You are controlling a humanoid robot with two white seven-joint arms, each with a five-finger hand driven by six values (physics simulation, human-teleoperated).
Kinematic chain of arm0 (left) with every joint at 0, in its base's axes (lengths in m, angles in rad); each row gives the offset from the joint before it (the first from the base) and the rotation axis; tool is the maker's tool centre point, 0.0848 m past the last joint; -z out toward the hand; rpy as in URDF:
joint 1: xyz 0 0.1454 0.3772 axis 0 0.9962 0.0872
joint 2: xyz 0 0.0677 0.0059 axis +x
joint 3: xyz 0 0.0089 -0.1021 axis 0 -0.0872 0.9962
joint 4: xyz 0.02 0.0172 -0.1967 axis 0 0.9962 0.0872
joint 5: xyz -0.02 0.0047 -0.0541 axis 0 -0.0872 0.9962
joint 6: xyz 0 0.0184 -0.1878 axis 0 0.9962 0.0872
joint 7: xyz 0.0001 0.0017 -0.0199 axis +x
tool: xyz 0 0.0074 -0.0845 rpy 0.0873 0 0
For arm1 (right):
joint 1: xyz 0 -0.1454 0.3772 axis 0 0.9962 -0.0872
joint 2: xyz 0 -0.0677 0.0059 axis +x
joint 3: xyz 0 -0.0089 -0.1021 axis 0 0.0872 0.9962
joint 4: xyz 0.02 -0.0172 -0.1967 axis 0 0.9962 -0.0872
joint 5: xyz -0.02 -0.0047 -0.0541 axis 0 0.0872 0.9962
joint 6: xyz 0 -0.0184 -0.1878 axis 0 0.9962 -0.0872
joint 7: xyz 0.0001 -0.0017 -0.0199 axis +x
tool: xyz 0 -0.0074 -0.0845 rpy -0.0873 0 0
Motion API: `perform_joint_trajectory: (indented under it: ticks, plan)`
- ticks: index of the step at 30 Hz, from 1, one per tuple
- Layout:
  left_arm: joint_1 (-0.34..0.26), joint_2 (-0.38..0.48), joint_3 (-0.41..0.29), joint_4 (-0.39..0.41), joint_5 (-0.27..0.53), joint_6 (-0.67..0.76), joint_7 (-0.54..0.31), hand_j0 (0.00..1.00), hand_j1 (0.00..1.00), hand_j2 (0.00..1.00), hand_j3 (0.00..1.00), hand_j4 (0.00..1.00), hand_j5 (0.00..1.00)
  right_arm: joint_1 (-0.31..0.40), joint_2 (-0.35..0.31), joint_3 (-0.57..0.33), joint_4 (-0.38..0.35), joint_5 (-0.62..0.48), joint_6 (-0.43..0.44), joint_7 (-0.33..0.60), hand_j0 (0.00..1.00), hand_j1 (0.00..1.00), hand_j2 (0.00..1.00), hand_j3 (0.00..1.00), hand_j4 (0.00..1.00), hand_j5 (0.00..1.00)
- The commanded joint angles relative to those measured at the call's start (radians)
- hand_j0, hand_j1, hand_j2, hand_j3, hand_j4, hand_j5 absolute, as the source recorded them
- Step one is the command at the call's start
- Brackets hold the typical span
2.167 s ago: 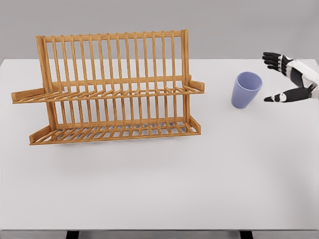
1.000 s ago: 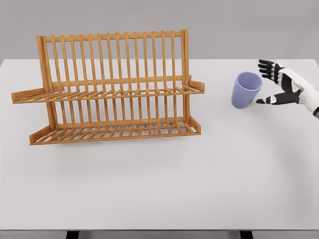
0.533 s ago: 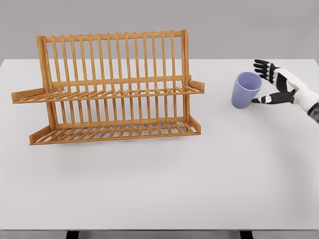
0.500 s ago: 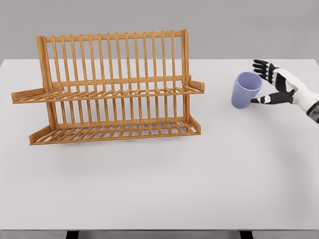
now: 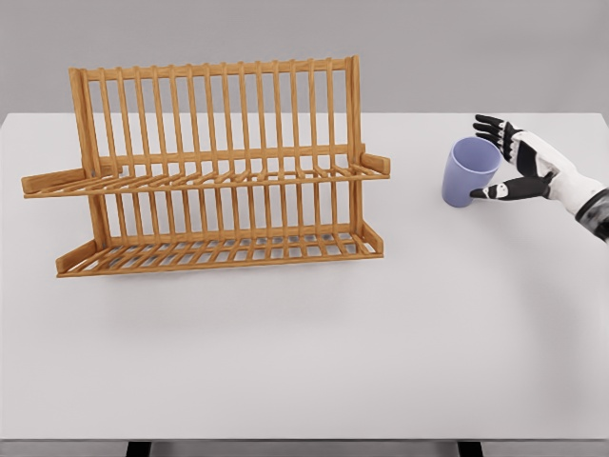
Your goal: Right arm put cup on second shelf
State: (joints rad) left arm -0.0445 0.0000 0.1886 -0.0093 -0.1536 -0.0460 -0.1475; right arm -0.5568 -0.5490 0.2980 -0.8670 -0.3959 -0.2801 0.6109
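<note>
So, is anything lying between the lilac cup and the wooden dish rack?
No. In the head view only bare white table separates the lilac plastic cup from the wooden two-shelf dish rack.

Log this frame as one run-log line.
phase: reach | right hand: open, fingers flanking lavender plastic cup, no grasp | cup: upright on white table | wooden two-tier dish rack: shelves empty
</note>
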Motion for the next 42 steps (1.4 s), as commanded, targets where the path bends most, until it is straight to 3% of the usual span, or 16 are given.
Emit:
perform_joint_trajectory:
  ticks: [1,29,32,34,42]
  plan:
    - [0.000,0.000,0.000,0.000,0.000,0.000,0.000,1.00,1.00,1.00,1.00,1.00,1.00,0.000,0.001,0.000,-0.001,-0.006,0.001,0.000,1.00,1.00,1.00,1.00,1.00,1.00]
    - [0.000,0.000,0.000,0.000,0.000,0.000,0.000,1.00,1.00,1.00,1.00,1.00,1.00,0.000,0.004,0.016,-0.004,-0.004,-0.001,0.000,0.99,0.99,0.99,0.99,0.99,0.99]
    - [0.000,0.000,0.000,0.000,0.000,0.000,0.000,1.00,1.00,1.00,1.00,1.00,1.00,0.002,0.004,0.018,-0.004,-0.004,0.001,0.000,0.89,0.89,0.89,0.89,0.89,0.89]
    - [0.000,0.000,0.000,-0.001,0.000,0.000,0.000,1.00,1.00,1.00,1.00,1.00,1.00,0.000,0.004,0.018,-0.006,-0.006,0.001,0.000,0.72,0.72,0.72,0.72,0.72,0.72]
    - [0.000,0.000,0.000,0.000,0.000,0.000,0.000,1.00,1.00,1.00,1.00,1.00,1.00,0.002,0.004,0.015,-0.017,-0.008,0.001,0.000,0.68,0.68,0.68,0.68,0.68,0.68]
